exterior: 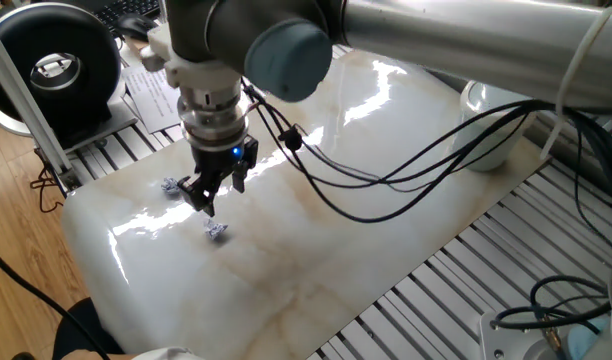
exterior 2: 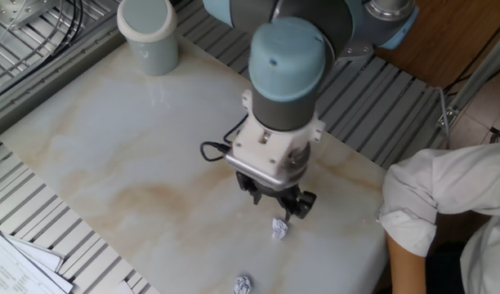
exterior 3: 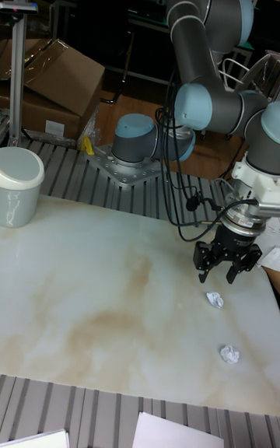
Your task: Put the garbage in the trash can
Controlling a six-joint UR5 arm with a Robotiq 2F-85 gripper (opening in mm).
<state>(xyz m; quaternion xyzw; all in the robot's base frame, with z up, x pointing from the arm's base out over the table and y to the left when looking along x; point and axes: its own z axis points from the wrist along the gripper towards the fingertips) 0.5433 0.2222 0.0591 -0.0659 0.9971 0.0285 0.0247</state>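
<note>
Two small crumpled wads of garbage lie on the marble tabletop near one end: one wad (exterior: 217, 232) (exterior 2: 279, 229) (exterior 3: 215, 300) and a second wad (exterior: 170, 187) (exterior 2: 243, 284) (exterior 3: 229, 353). My gripper (exterior: 206, 196) (exterior 2: 281, 209) (exterior 3: 228, 261) hangs open just above the table, close over the first wad, with nothing between its fingers. The white trash can (exterior: 491, 125) (exterior 2: 149, 34) (exterior 3: 17, 183) stands upright at the far end of the table, partly behind cables in one fixed view.
A round black device (exterior: 56, 65) and printed sheets (exterior: 166, 85) lie beyond the table's edge near the wads. A person's white sleeve (exterior 2: 446, 204) is beside that end. Black cables (exterior: 386, 175) sag from the arm over the table. Cardboard boxes (exterior 3: 47, 82) stand behind.
</note>
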